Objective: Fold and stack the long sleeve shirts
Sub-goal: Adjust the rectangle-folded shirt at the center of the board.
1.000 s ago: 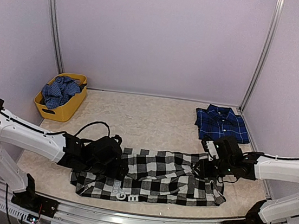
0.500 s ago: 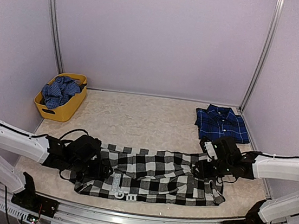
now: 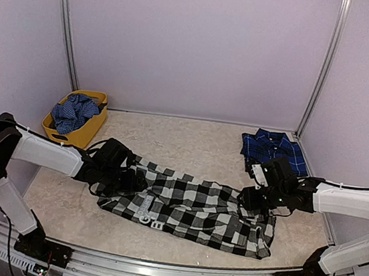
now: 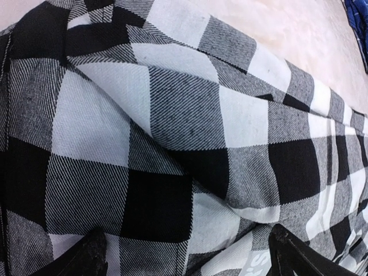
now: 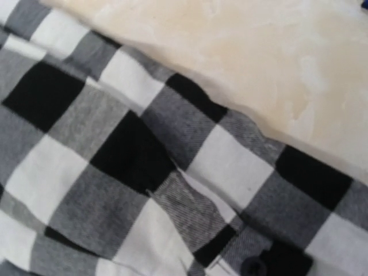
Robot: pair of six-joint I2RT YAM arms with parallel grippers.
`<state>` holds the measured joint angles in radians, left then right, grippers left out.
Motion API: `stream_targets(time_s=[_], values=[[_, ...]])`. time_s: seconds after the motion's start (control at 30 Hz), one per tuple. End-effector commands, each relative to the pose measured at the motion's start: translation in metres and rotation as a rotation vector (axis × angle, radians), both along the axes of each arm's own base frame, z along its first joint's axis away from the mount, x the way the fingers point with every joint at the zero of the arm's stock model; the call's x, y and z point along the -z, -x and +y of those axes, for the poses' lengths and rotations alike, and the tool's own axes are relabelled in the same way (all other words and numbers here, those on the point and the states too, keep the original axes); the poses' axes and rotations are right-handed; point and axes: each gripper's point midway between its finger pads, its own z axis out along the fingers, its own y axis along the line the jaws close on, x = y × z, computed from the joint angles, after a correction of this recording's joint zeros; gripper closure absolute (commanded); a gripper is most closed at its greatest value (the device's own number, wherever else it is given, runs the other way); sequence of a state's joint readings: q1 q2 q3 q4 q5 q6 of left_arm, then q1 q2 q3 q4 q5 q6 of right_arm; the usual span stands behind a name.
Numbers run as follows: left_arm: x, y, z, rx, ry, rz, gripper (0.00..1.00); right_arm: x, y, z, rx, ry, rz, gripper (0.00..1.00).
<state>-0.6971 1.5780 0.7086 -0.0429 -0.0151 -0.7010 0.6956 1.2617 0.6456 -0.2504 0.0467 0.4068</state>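
Note:
The black-and-white check shirt [image 3: 189, 209] lies spread across the front of the table, with its white lettering [image 3: 149, 219] near the left end. My left gripper [image 3: 131, 180] rests on its upper left part. In the left wrist view the fingertips [image 4: 92, 257] stand wide apart, with check cloth [image 4: 172, 144] between and under them. My right gripper [image 3: 246, 197] sits at the shirt's upper right edge. Its fingers are hidden by check cloth [image 5: 132, 155] in the right wrist view, and it seems to grip the edge. The navy plaid shirt [image 3: 274, 151] lies folded at the back right.
A yellow basket [image 3: 84, 136] holding blue checked cloth [image 3: 73, 112] stands at the back left. Purple walls close in the table on three sides. A metal rail [image 3: 168, 271] runs along the near edge. Bare beige tabletop [image 3: 177, 144] shows behind the shirt.
My left gripper moved left, then away from me, and the shirt's left end went with it. The shirt now lies slanted. My right gripper stayed nearly in place.

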Motion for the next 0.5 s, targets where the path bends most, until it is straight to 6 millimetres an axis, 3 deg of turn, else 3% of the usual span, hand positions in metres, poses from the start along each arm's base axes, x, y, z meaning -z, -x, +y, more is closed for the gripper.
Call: stream_targets(time_s=[0.0,0.23,0.33,0.37,0.47], values=[[0.005,-0.040,-0.003,0.067,-0.067,-0.014,0.07,0.004,-0.002,0.000,-0.010,0.050,0.012,0.58],[0.010,-0.114,-0.019,0.099,-0.080,-0.064,0.06,0.023,0.005,0.001,-0.029,0.079,0.084,0.58],[-0.002,-0.148,-0.031,0.117,-0.044,-0.116,0.06,0.032,0.014,-0.003,-0.020,0.084,0.129,0.57],[-0.015,-0.161,-0.037,0.122,-0.021,-0.146,0.06,0.035,0.017,-0.004,-0.015,0.081,0.142,0.58],[-0.027,-0.182,-0.047,0.136,0.011,-0.174,0.06,0.044,0.029,-0.005,-0.017,0.057,0.190,0.58]])
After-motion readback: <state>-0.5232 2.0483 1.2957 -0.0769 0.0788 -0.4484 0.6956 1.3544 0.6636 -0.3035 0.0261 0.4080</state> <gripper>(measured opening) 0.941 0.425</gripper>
